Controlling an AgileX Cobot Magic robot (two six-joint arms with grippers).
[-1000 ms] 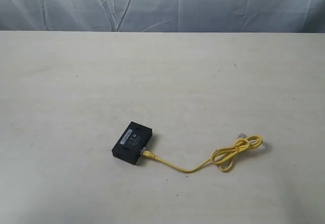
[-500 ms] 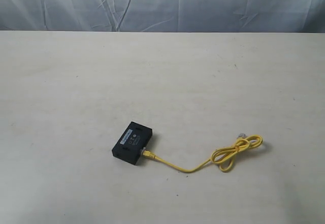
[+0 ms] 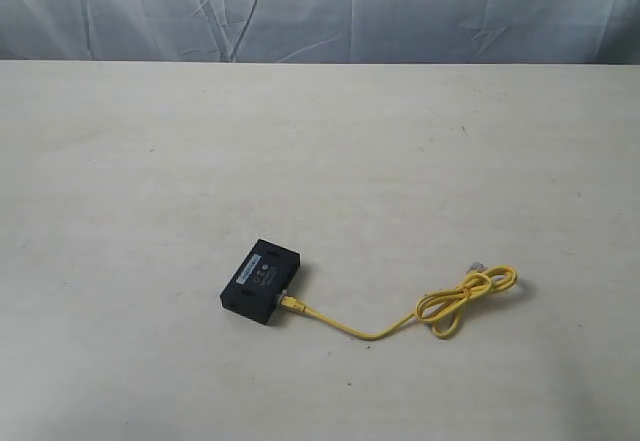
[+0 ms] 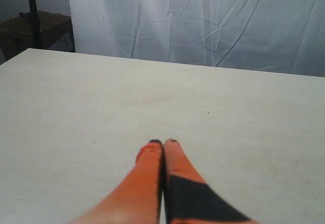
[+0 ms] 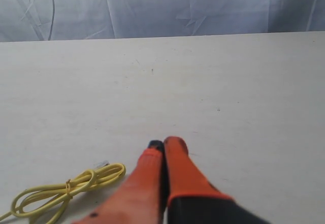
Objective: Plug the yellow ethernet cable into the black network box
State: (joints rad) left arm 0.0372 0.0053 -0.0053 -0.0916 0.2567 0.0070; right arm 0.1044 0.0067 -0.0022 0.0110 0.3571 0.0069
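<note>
The black network box (image 3: pixel 261 281) lies flat on the table, white label strip and marks on top. The yellow ethernet cable (image 3: pixel 370 334) runs from the box's near edge, where its plug (image 3: pixel 287 302) sits at a port, out to a small tied loop bundle (image 3: pixel 468 298) with a clear plug (image 3: pixel 479 264) at its far end. The bundle (image 5: pixel 66 189) also shows in the right wrist view, beside my right gripper (image 5: pixel 163 144), which is shut and empty. My left gripper (image 4: pixel 163 142) is shut over bare table. Neither gripper appears in the exterior view.
The pale table (image 3: pixel 320 161) ends at a far edge against a wrinkled white cloth backdrop (image 3: pixel 320 11). A dark stand and brown box (image 4: pixel 35 28) sit beyond the table's corner in the left wrist view.
</note>
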